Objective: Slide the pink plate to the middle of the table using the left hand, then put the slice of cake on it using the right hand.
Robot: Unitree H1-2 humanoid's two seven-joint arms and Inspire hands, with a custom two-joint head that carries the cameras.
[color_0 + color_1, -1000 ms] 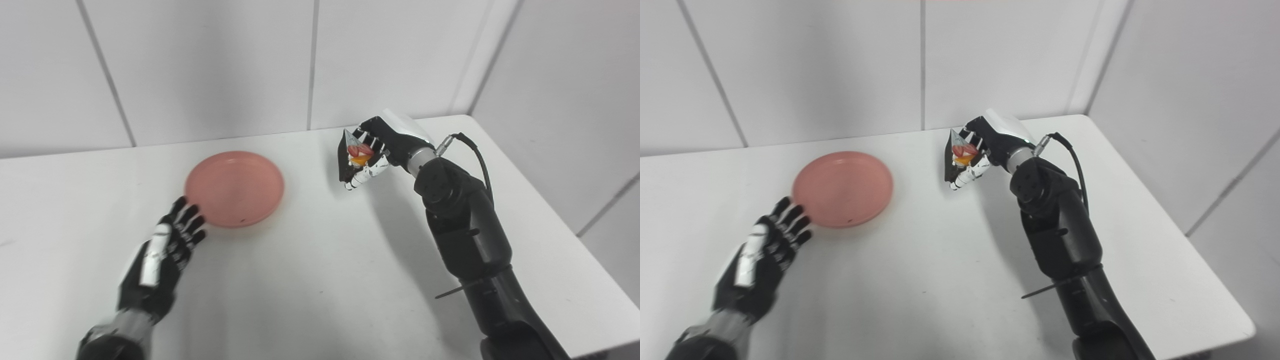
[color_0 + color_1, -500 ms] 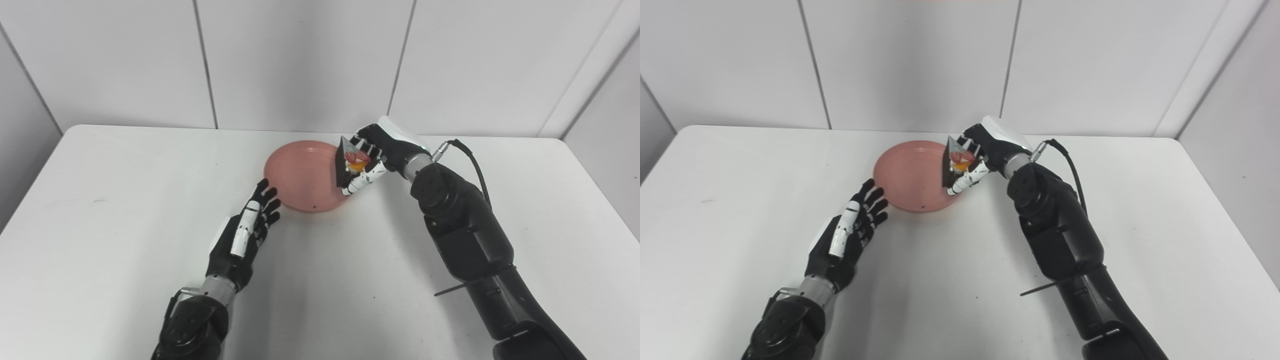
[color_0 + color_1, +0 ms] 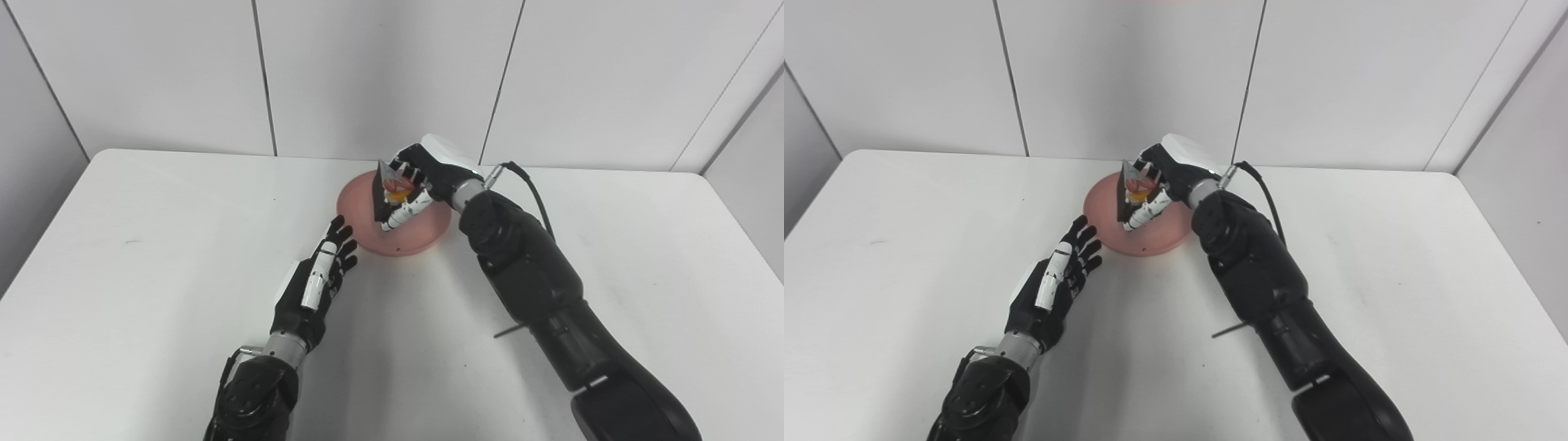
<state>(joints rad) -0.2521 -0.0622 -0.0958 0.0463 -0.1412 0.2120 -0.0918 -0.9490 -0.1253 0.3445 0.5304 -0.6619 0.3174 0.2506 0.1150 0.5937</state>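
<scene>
The pink plate (image 3: 416, 236) lies flat near the far middle of the white table (image 3: 153, 245). My right hand (image 3: 411, 184) hovers over the plate, shut on the slice of cake (image 3: 389, 191), a dark wedge with red and orange topping, held on edge above the plate's middle. My left hand (image 3: 318, 275) rests open just in front and left of the plate, fingers stretched toward its rim; whether they touch it I cannot tell. Part of the plate is hidden behind the right hand.
White panelled walls (image 3: 380, 73) rise directly behind the table. A black cable (image 3: 530, 184) loops off my right wrist. The right forearm (image 3: 533, 282) crosses the table's right middle.
The camera has swung left between frames. My right hand has carried the cake from beside the plate to above its middle. The left hand stays open at the plate's near rim.
</scene>
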